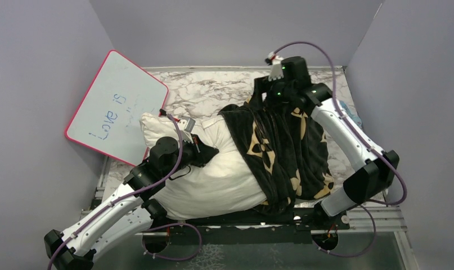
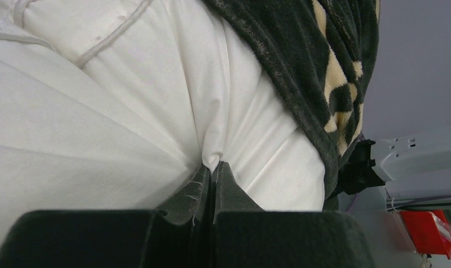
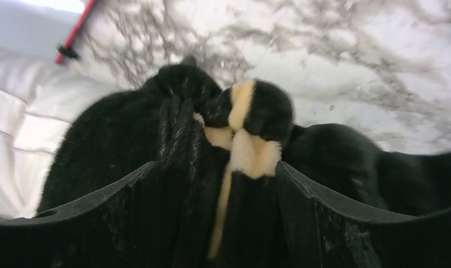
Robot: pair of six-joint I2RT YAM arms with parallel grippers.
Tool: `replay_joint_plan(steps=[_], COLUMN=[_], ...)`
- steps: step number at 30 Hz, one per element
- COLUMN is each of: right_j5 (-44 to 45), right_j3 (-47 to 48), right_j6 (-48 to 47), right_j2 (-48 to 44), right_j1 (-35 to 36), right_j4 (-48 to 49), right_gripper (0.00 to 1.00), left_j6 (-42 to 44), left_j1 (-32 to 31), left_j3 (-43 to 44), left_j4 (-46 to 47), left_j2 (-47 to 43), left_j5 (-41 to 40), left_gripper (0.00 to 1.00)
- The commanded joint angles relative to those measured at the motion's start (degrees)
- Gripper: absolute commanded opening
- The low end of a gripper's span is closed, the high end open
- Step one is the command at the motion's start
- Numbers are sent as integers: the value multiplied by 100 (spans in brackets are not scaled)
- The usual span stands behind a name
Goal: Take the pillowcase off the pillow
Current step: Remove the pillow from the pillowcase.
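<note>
The pillowcase (image 1: 281, 152), black velvety fabric with tan flower and diamond motifs, is bunched in folds over the half of the pillow (image 1: 213, 180) on my right. The half on my left is bare off-white. The pillow lies slantwise across the middle of the surface (image 1: 207, 93), and its near long side reaches the near edge by my arm bases.

My left hand (image 2: 213, 167) is closed tight on a small pinch of the bare pillow fabric, which puckers up between the fingertips close to the pillowcase hem. My right hand (image 3: 215, 164) is at the far end of the pillowcase with its jaws spread wide. A bunched fold of black and tan fabric stands between the fingers (image 3: 301, 190), and I cannot tell whether they press on it.

The surface is white marble pattern with grey veins. It shows bare in a strip beyond the pillow and in a narrower strip to the right of the pillowcase, under my right arm. A pink-rimmed whiteboard (image 1: 115, 107) with "Love is" in blue leans against the left wall, its right edge just beside the pillow's far-left corner. Plain grey walls (image 1: 230, 28) close in on the left, far and right sides. A metal rail (image 1: 382, 216) runs along the near edge.
</note>
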Motion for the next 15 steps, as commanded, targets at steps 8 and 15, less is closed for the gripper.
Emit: replay_joint_plan(steps=[8,15], right_j5=[3231,3507], right_j3=[-542,-472], right_j6=[114,186], right_j2=[75,-422], right_j1=[399,-1060], right_j4=[-224,-54], right_gripper=[6,1], left_j6=[-5,-42], left_j1=[-85,-81], left_j3=[-161,-183], left_j4=[-1407,-1423], left_j2=[-121,-171], left_j5=[50,31], left_gripper=[0,0])
